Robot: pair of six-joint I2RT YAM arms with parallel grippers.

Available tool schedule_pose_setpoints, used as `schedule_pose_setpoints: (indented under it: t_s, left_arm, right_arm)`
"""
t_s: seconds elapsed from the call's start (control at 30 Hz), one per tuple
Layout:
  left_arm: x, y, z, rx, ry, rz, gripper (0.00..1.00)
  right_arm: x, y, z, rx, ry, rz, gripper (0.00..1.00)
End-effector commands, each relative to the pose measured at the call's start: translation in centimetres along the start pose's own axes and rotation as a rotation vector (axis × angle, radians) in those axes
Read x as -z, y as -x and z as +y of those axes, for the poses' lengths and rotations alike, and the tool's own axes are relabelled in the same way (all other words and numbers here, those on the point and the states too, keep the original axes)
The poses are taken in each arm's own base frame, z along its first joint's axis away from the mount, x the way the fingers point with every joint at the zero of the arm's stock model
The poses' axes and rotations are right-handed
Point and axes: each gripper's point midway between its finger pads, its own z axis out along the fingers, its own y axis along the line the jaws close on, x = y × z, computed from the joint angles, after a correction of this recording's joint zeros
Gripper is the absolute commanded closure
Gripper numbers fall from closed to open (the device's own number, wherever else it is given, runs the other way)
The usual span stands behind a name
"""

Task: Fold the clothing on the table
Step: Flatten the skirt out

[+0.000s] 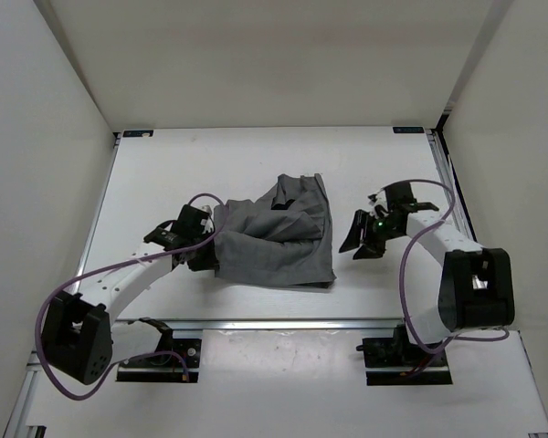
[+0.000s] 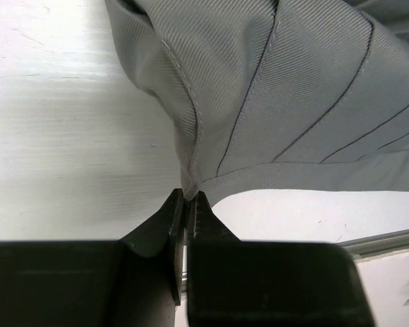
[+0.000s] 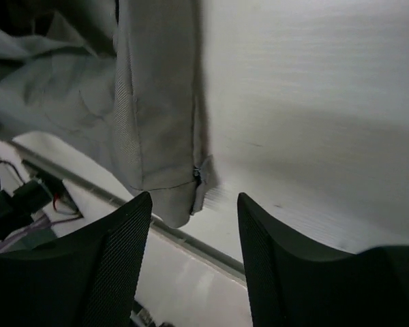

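Top view: the clothing is seen lying in a rumpled gray heap around the middle of the table, partly doubled over, with a raised bunch at its far side. The left claw is placed right at the heap's left edge, touching the fabric. The right claw is set to the right of the heap, just beside it but apart from it, with bare table seen between. Its fingers are spread.

Left wrist view: the left claw is shown pressed together, with only a thin slit between the fingers. A corner of the clothing is pinched at the very tips. From there the fabric is drawn up and away to the right, taut, with a stitched hem running down to the pinch point and several crease lines fanning out. White table is visible to the left and under the lifted edge. A metal rail is seen at lower right.

Right wrist view: the right claw is spread wide, and nothing is held between the two dark fingers. The clothing is seen ahead and to the left, its hemmed corner lying just beyond the gap between the fingertips, not gripped. It is not touched. Bare table fills the right side. Cables are seen at lower left, past the table's edge.
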Motion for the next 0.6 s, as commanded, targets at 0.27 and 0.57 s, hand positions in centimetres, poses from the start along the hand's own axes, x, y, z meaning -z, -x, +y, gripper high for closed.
schedule_pose_setpoints:
  t_s: [0.27,0.57]
  left_arm:
    - [0.4,-0.4,0.1,0.01,0.002,-0.007,1.0]
    - [0.8,-0.4,0.4,0.008,0.012,-0.007,1.0]
  right_arm:
    - [-2.7,-4.5,3.9,-0.035,0.261,0.194,0.44]
    - [-5.4,-7.5,2.3,-0.048,0.149,0.324,0.44]
